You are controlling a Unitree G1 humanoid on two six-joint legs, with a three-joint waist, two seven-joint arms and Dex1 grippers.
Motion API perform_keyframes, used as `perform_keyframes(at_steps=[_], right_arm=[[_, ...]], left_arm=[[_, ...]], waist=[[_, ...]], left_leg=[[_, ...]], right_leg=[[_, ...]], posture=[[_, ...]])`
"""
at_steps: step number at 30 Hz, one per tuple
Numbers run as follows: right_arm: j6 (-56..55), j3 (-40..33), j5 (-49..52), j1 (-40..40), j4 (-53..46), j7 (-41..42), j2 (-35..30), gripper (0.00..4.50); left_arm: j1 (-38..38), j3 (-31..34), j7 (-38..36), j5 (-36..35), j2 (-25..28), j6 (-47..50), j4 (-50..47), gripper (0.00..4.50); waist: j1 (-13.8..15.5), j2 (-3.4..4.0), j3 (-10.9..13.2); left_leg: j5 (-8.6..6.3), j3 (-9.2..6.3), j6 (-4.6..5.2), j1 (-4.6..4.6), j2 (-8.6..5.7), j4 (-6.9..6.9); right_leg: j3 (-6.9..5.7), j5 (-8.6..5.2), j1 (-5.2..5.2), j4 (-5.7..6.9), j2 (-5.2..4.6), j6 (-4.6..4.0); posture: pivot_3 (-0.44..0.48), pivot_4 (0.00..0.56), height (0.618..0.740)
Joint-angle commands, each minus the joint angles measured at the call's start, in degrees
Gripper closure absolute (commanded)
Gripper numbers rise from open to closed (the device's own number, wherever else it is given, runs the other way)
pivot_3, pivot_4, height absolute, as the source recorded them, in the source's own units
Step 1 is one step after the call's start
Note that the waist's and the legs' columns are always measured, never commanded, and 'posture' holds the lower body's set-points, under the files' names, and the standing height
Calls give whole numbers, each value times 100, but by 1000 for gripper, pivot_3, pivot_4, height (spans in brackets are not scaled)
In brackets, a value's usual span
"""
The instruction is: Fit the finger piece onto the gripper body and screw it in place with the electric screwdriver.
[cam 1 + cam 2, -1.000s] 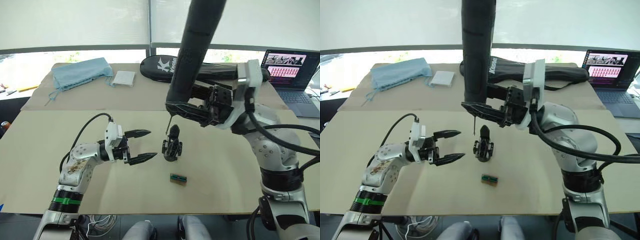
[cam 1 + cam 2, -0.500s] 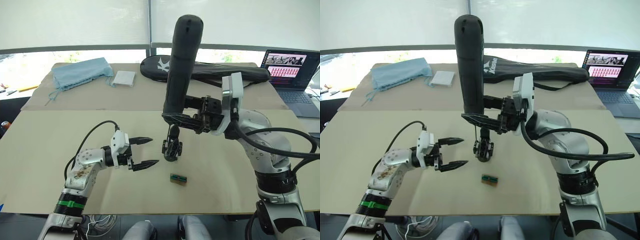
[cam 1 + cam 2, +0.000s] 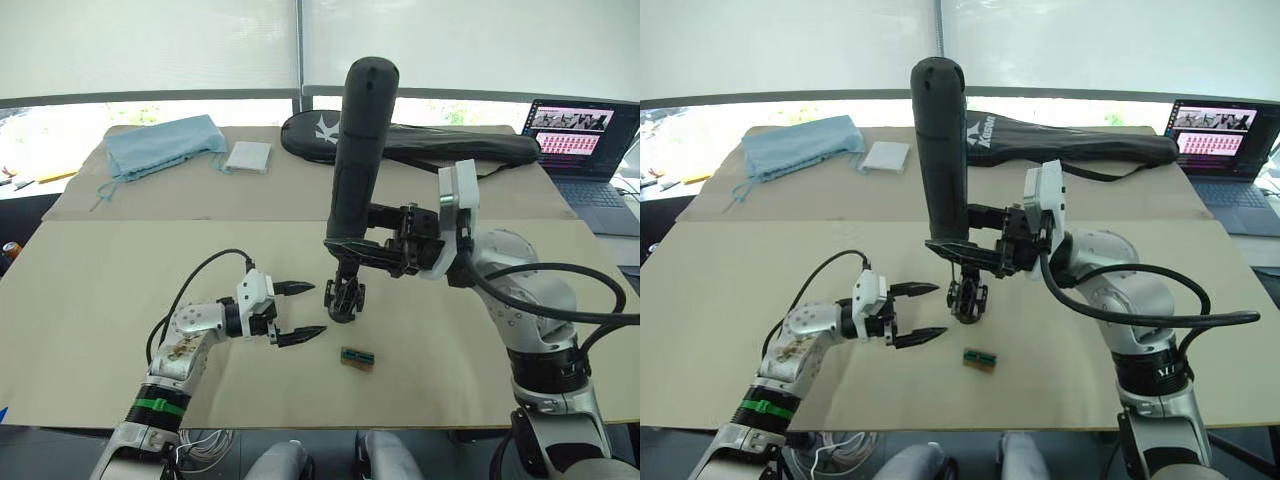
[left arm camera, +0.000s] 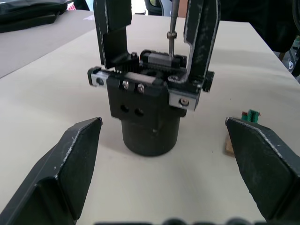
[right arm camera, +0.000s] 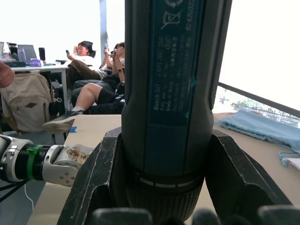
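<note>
Right gripper [image 3: 352, 249]: jaws clenched round the lower end of the electric screwdriver [image 3: 354, 140], one black finger on either side of the barrel (the right wrist view shows this plainly).
Electric screwdriver: held nearly upright, rounded end up, leaning a little; its thin metal bit [image 4: 172, 26] points down at the top of the gripper body [image 3: 343, 297].
Gripper body: standing on the counter [image 3: 110, 290] near the middle, just below the right gripper's jaws and directly under the bit. In the left wrist view it is a round black base with a blocky top, two small holes on the near face and screws along its upper edge.
Finger piece [image 4: 114, 31]: upright on the gripper body, beside a second upright black piece [image 4: 201, 37]; the bit comes down between the two. Whether the bit tip touches a screw, I cannot tell.
Left gripper [image 3: 301, 310]: jaws released and spread wide, holding nothing, low over the counter. It points at the gripper body, which lies just beyond the fingertips, in line with the gap between them but not within it.
Small green block [image 3: 357, 357]: lying flat on the counter, nearer the front edge than the gripper body and apart from it.
Farther counter: a black bag with white lettering [image 3: 420, 140], a blue cloth [image 3: 162, 143], a white pad [image 3: 247, 156], and a laptop [image 3: 582, 152] open at the right.
People [image 5: 96, 77]: seated in the background of the right wrist view.
</note>
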Motion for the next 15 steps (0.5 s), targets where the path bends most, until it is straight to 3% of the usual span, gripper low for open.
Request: perform_keyframes(at_steps=[1,15], right_arm=[[-110,-69,16,-5,-175,22,16,2579],[-130,-44,-92,63,-174,64,64,2579]], left_arm=[[-95,10,53,8,-20,-84,-68,0],[-180,-80,139,98,-132,-127,104,0]], waist=[[-7,0,0],[-3,0,0]], left_leg=[[0,0,0,0,0,0],[0,0,0,0,0,1]], right_leg=[[1,0,0,0,0,0],[1,0,0,1,0,0]], posture=[[0,150,740],[0,150,740]])
